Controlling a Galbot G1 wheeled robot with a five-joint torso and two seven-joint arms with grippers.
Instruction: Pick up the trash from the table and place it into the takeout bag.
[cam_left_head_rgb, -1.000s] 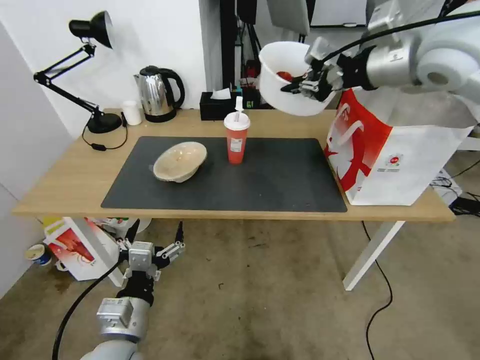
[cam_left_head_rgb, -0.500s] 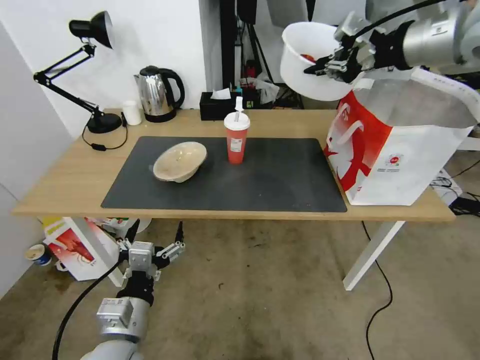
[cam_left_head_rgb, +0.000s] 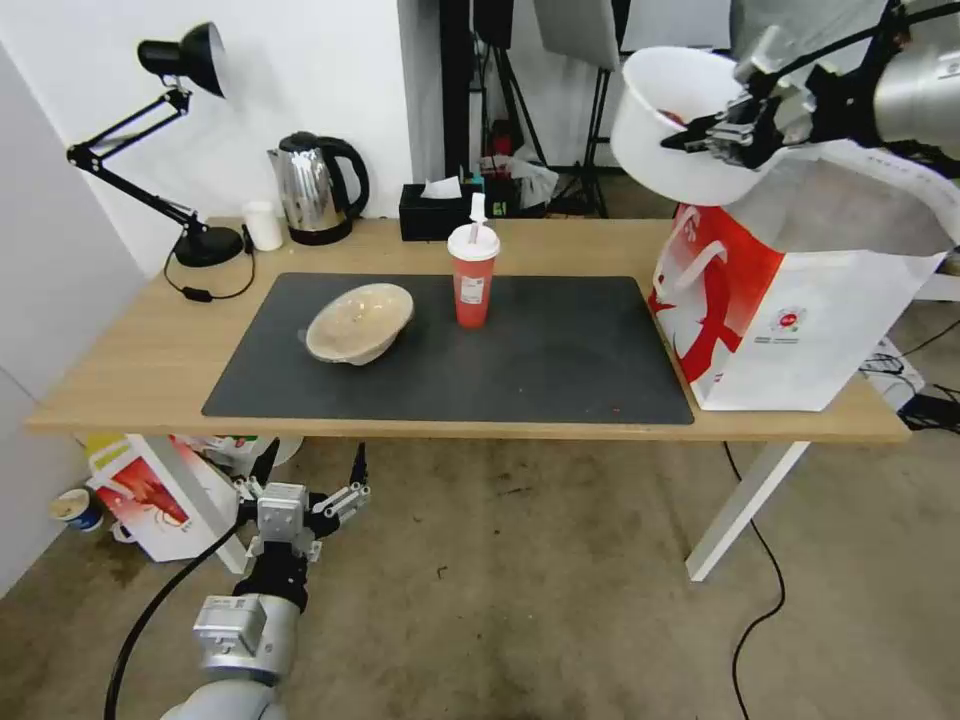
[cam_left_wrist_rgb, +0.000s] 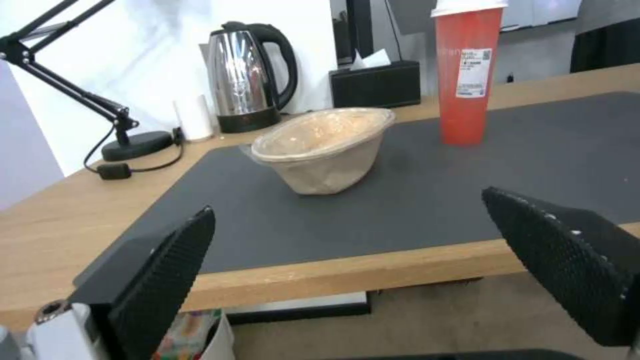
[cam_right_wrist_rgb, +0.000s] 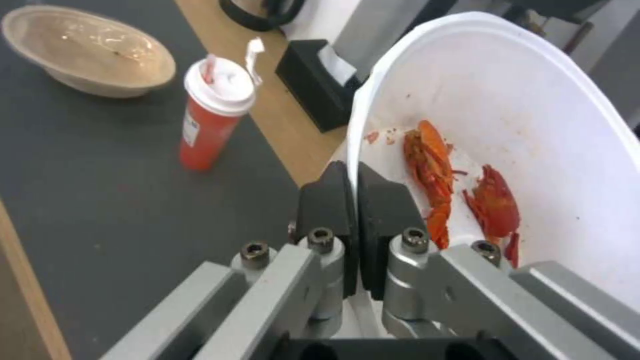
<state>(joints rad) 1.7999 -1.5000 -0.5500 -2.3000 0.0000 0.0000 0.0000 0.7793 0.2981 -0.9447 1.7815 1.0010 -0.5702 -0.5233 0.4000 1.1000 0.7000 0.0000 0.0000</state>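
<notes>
My right gripper (cam_left_head_rgb: 725, 135) is shut on the rim of the wide white bowl (cam_left_head_rgb: 672, 125), holding it tilted in the air over the left edge of the takeout bag (cam_left_head_rgb: 800, 300). In the right wrist view the red scraps (cam_right_wrist_rgb: 433, 180) lie inside the white bowl (cam_right_wrist_rgb: 533, 125), and the gripper (cam_right_wrist_rgb: 353, 220) pinches its rim. The red lidded straw cup (cam_left_head_rgb: 473, 273) and the beige bowl (cam_left_head_rgb: 360, 322) stand on the dark mat of the table (cam_left_head_rgb: 130, 360). My left gripper (cam_left_head_rgb: 305, 480) hangs open in front of the table's front edge, its fingers (cam_left_wrist_rgb: 167, 270) facing the beige bowl (cam_left_wrist_rgb: 323, 147) and red cup (cam_left_wrist_rgb: 467, 75).
At the table's back stand a black desk lamp (cam_left_head_rgb: 190, 150), a small white cup (cam_left_head_rgb: 264, 225), a steel kettle (cam_left_head_rgb: 315, 188) and a black tissue box (cam_left_head_rgb: 435, 208). A smaller red-and-white bag (cam_left_head_rgb: 150, 495) and other clutter sit on the floor under the left end.
The right arm has carried the white bowl to the right, from above the table's back edge to above the takeout bag's left side. The left arm has not moved.
</notes>
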